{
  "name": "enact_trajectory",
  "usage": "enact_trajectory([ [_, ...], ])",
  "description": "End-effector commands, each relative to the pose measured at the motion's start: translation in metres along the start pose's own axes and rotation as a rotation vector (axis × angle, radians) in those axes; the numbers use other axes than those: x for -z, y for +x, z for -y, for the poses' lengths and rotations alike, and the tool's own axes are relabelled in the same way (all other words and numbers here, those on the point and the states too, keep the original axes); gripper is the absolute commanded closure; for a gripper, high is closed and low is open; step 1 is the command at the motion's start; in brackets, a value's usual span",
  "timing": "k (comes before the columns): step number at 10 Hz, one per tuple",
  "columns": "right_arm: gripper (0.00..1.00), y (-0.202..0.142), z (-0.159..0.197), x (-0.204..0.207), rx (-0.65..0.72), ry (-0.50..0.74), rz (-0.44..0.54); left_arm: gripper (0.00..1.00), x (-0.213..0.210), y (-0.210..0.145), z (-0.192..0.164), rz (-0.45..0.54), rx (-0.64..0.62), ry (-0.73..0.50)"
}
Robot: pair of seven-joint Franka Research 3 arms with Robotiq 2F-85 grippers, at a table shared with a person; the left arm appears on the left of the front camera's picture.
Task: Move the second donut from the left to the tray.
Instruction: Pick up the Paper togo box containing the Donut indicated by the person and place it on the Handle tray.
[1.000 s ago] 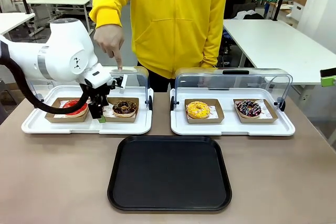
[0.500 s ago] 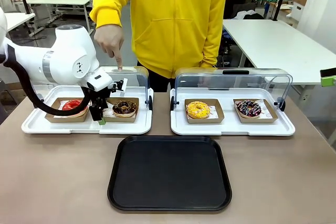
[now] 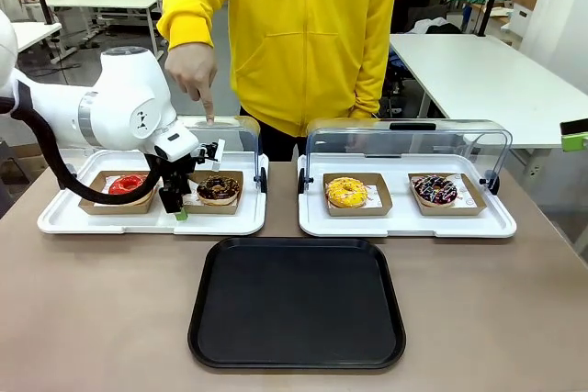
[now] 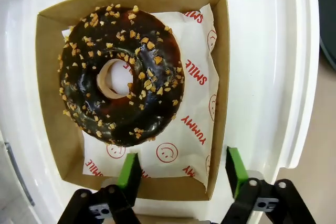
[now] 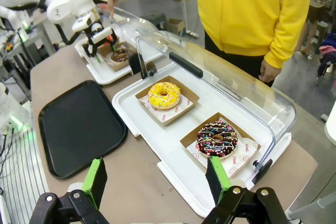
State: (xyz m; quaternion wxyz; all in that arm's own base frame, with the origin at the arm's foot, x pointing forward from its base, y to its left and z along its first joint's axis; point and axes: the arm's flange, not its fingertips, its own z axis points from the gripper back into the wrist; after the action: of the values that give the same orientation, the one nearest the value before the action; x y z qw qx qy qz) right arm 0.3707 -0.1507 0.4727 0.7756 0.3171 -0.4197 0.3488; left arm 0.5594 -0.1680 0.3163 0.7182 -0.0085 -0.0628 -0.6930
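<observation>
The second donut from the left (image 4: 121,74) is sitting in its small cardboard box (image 4: 48,98) on printed white paper, on the left white tray (image 3: 64,218), with the red-glazed donut (image 3: 127,184) just beside it. The left tool (image 4: 181,169) is hanging low over the box's near edge with its fingers apart, one green pad over the paper inside and the other just outside the box wall. Whether either pad is touching the card is hard to say from here. The right tool (image 5: 157,179) is also standing open, well away and holding nothing. The black tray (image 3: 297,305) is lying bare on the desk (image 3: 514,319) in front of both white trays.

A grip this close to the corner is risking a pinch on thin card or loose paper only, so the box may be tipping as it lifts and the glazed donut sliding out or smearing. The raised clear lid (image 3: 241,140) and the person's hand (image 3: 190,71) pointing onto it are sitting close above the arm, so a steep lift could be clipping either.

The desk is looking smooth, brown and matte. White tables are standing in the room behind the person.
</observation>
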Motion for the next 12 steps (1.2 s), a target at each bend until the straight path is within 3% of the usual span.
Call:
enact_trajectory([
  [1, 0.0, 0.0024, 0.0034, 0.0008, -0.028, 0.0, 0.034, 1.0, -0.0029, 0.001, -0.0031, -0.028, 0.007, -0.001],
  [2, 0.0, 0.0024, 0.0034, 0.0008, -0.028, 0.0, 0.034, 0.61, -0.0036, 0.0007, -0.0025, -0.026, 0.011, -0.003],
  [3, 0.0, 0.0024, 0.0034, 0.0008, -0.028, 0.0, 0.034, 1.0, -0.0038, 0.001, -0.0018, -0.024, 0.009, -0.006],
  [4, 0.0, 0.0024, 0.0034, 0.0008, -0.028, 0.0, 0.034, 0.84, -0.0044, 0.0013, -0.0015, -0.024, 0.011, -0.01],
  [5, 0.0, 0.0024, 0.0034, 0.0008, -0.028, 0.0, 0.034, 1.0, -0.0049, 0.0012, -0.0012, -0.026, 0.014, -0.014],
  [12, 0.0, 0.0024, 0.0034, 0.0008, -0.028, 0.0, 0.034, 1.0, -0.0029, 0.0021, -0.0001, -0.014, 0.019, -0.007],
])
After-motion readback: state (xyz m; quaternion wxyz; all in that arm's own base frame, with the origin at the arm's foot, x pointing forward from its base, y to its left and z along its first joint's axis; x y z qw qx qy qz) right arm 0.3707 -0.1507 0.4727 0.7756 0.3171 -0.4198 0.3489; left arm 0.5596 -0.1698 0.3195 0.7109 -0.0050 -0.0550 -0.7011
